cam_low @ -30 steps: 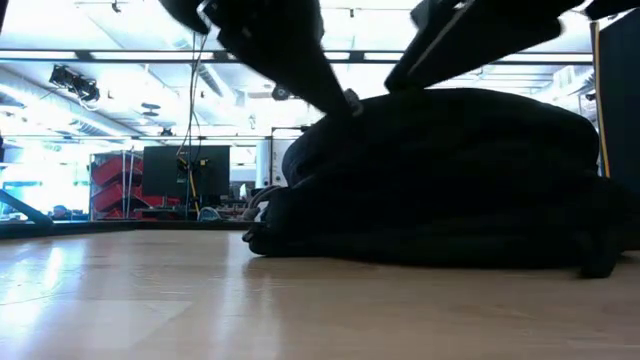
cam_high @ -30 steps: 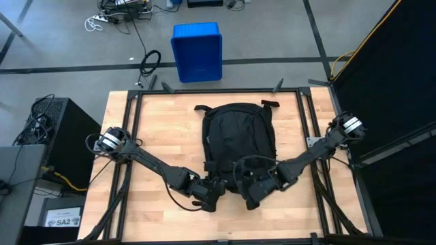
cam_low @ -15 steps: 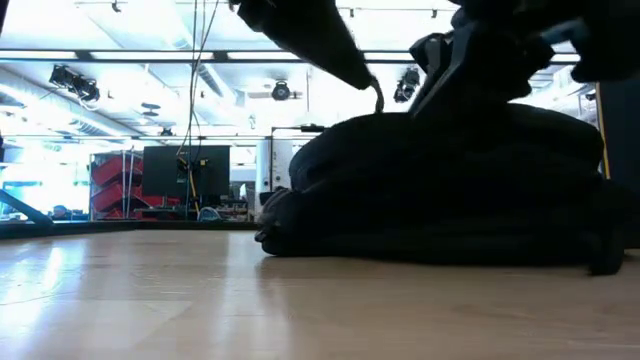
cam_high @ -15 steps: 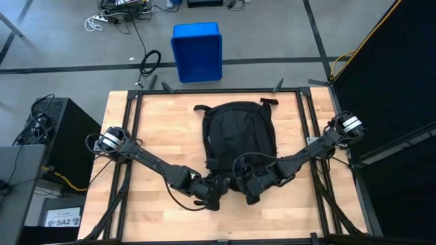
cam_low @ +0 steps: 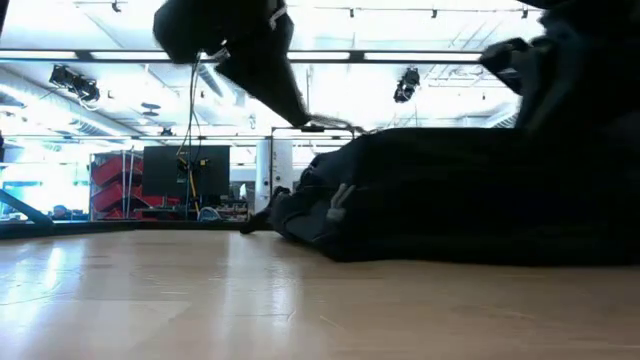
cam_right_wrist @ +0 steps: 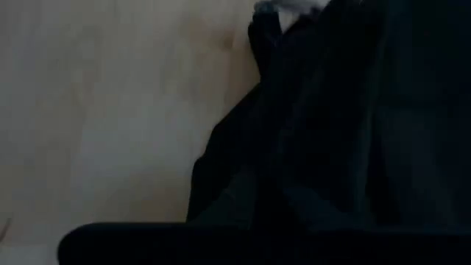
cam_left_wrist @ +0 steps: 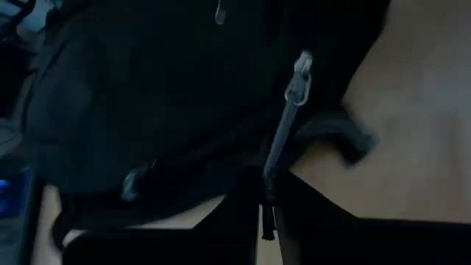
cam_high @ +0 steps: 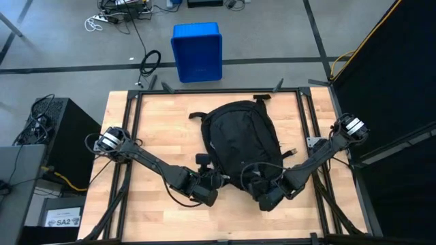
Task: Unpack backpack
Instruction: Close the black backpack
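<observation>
High view shows the backpack (cam_high: 242, 139) lying flat mid-table (cam_high: 153, 129), its near end just ahead of both tools. Left tool (cam_high: 216, 182) pinches the zipper pull (cam_left_wrist: 283, 125), likely to open it; right tool (cam_high: 257, 187) is clamped on fabric, apparently bracing.

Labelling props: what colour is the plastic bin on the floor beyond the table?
Blue: the rectangular plastic bin is solid blue, clearest in the high view.

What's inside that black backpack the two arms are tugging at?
Nothing inside shows. The backpack lies on the wooden table, its fabric covering any contents. The left gripper pinches a zipper pull; the right gripper is shut at its near edge.
</observation>
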